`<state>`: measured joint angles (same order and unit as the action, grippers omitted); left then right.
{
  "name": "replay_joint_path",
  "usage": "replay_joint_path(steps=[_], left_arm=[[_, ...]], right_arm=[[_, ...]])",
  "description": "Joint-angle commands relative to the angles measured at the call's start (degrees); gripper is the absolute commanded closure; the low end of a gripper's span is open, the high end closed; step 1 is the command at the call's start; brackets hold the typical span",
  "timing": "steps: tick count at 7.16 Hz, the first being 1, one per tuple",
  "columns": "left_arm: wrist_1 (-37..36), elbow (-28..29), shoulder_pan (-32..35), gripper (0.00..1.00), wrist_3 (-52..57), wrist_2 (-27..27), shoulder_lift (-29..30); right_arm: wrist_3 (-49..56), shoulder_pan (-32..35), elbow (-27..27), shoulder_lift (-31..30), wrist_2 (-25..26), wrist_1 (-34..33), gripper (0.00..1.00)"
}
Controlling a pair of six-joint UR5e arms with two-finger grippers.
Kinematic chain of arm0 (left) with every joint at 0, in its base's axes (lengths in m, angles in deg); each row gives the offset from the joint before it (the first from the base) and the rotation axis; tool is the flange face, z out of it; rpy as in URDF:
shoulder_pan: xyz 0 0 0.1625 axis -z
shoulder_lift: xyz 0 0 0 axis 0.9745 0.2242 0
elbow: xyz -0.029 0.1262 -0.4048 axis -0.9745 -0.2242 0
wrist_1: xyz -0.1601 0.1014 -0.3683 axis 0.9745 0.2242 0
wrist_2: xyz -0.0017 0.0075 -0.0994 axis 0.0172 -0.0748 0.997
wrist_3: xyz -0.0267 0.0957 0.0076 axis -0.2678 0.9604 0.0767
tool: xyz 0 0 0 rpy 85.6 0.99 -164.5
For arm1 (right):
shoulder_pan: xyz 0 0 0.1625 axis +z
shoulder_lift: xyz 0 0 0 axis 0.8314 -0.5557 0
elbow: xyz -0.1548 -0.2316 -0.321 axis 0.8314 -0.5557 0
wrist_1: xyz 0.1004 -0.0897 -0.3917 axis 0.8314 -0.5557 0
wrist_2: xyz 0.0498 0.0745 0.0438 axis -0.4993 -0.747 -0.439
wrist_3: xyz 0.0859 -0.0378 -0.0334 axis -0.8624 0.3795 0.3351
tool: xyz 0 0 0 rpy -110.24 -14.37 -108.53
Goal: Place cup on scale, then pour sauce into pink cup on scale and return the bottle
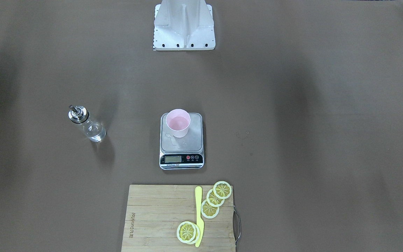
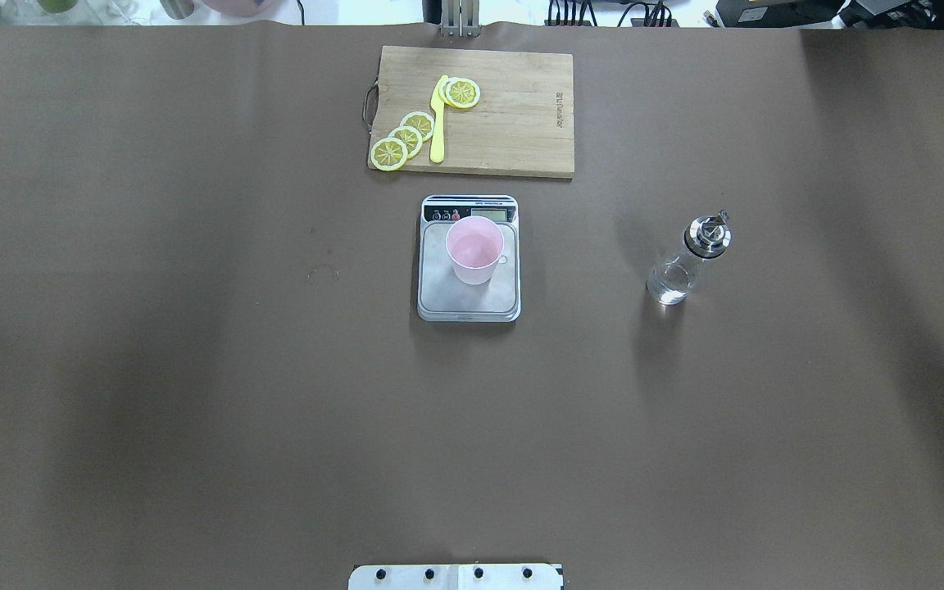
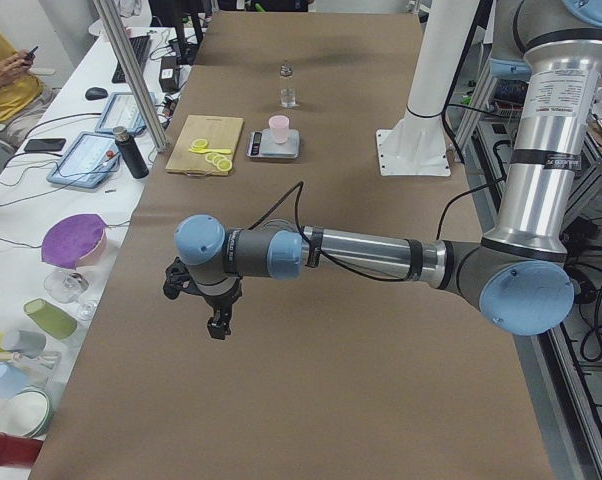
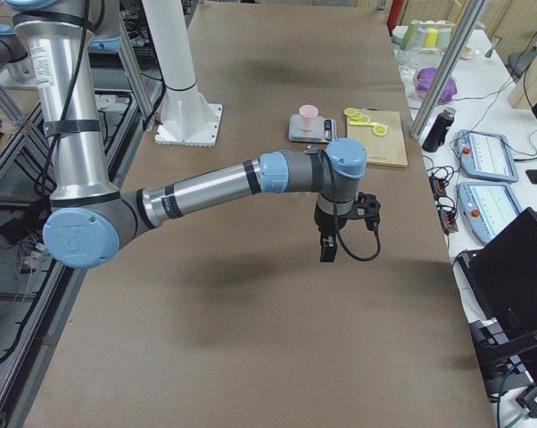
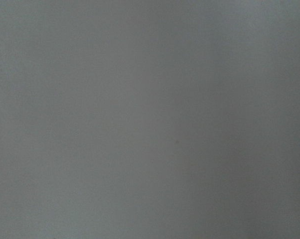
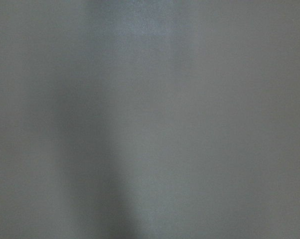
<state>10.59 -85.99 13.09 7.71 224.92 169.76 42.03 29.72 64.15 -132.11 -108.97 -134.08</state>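
The pale pink cup (image 1: pixel 177 122) stands upright on the far part of the scale's steel platform (image 1: pixel 191 143), also in the overhead view (image 2: pixel 474 250). Clear drops lie on the platform beside it. The glass bottle (image 1: pixel 87 124) with its metal spout stands upright on the table, on my right side (image 2: pixel 689 262), well apart from the scale (image 2: pixel 472 301). My left gripper (image 3: pixel 219 325) and right gripper (image 4: pixel 326 250) hang over bare table far from these things; they show only in the side views, so I cannot tell whether they are open or shut. Both wrist views show only table.
A bamboo cutting board (image 2: pixel 521 123) with lemon slices (image 2: pixel 406 139) and a yellow knife (image 2: pixel 437 123) lies beyond the scale. My base plate (image 2: pixel 456 576) sits at the near edge. A side bench with tablets and cups runs along the far side (image 3: pixel 81 160).
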Motion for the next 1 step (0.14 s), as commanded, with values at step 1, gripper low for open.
replay_joint_path(steps=[1], left_arm=[[0.1, 0.6, 0.0, 0.00, -0.1, 0.0, -0.6]], right_arm=[[0.0, -0.1, 0.2, 0.3, 0.3, -0.9, 0.00]])
